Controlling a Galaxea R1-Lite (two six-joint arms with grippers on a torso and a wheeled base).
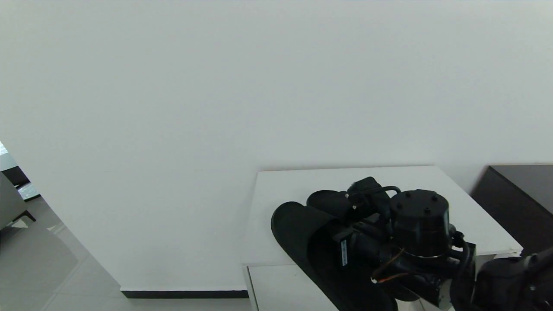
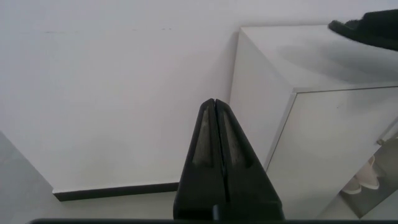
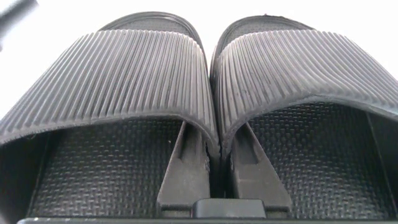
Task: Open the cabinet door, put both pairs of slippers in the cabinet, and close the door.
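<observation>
Left wrist view: the left end effector (image 2: 214,106), pressed together and empty, hangs left of the white cabinet (image 2: 323,143). Over its top, the right end effector (image 3: 214,130) pinches the adjoining straps of the black slippers (image 3: 143,68). These look light, rubbery and ribbed, and are best gripped there.

Head view, high, looks forward and down onto the white cabinet (image 1: 302,185) top; left wrist view, lower and beside it, shares that cabinet (image 2: 280,62); right wrist view sits close against the black slippers (image 3: 143,74).
</observation>
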